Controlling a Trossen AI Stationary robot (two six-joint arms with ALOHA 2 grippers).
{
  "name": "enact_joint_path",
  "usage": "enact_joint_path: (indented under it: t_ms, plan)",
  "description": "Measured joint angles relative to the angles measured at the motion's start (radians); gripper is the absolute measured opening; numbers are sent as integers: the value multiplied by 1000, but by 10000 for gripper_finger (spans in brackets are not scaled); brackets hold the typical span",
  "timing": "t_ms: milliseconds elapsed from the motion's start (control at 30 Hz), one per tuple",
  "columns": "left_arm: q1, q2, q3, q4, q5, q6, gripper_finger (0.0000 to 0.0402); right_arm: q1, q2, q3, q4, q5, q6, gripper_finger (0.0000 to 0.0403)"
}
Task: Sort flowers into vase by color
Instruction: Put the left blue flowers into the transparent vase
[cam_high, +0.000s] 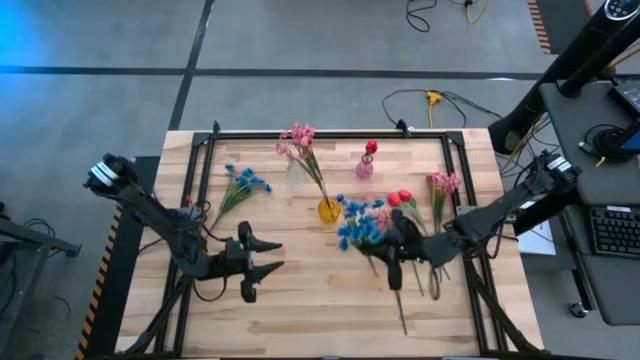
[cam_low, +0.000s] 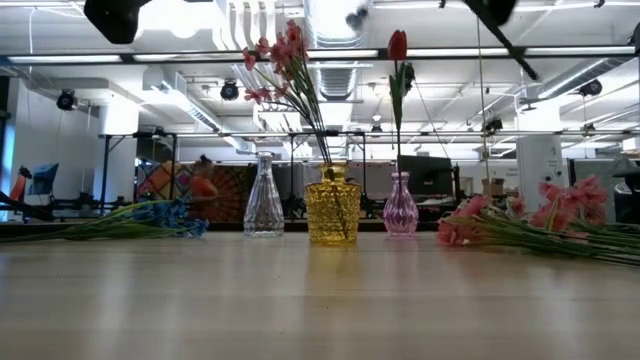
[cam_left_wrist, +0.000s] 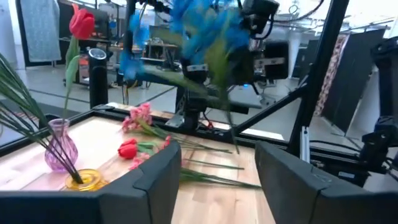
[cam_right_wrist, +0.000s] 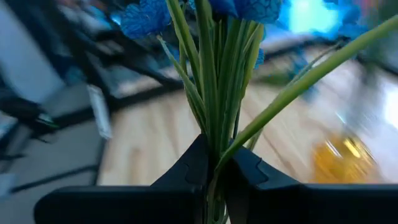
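My right gripper (cam_high: 395, 250) is shut on a bunch of blue flowers (cam_high: 360, 225), right of the table's middle; its blossoms (cam_left_wrist: 199, 31) show high up in the left wrist view. My left gripper (cam_high: 258, 256) waits open at the near left, touching nothing. A yellow vase (cam_low: 332, 210) holds pink sprays (cam_low: 280, 55). A pink vase (cam_low: 400, 208) holds one red tulip (cam_low: 398, 45). The clear vase (cam_low: 263, 205) stands between the blue bunch on the table and the yellow vase. More blue flowers (cam_high: 243, 185), red tulips (cam_high: 400, 198) and pink sprays (cam_high: 440, 185) lie flat on the table. My right gripper pinches several green stems (cam_right_wrist: 214, 149) of the blue bunch between its two fingers (cam_right_wrist: 186, 171), which lie across the stems below the blossoms. The bunch is held up off the table with its blossoms (cam_right_wrist: 146, 15) beyond the fingers, and the long stem ends (cam_high: 402, 310) trail toward the near edge.
The three vases stand in a row at the middle of the table's far half. A black frame rail (cam_high: 330, 132) runs round the table. Bare wood (cam_high: 320, 300) lies along the near side between the two arms.
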Motion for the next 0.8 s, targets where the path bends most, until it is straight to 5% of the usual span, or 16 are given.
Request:
enact_joint_path:
  t_ms: [167, 300, 800]
  plan:
    - [20, 83, 0, 150, 6, 65, 218, 2, 67, -44, 361, -136, -217, 23]
    - [46, 155, 25, 239, 115, 142, 228, 2, 143, -33, 515, -177, -350, 23]
    - [150, 376, 229, 255, 316, 158, 229, -9, 396, 290, 417, -175, -644, 23]
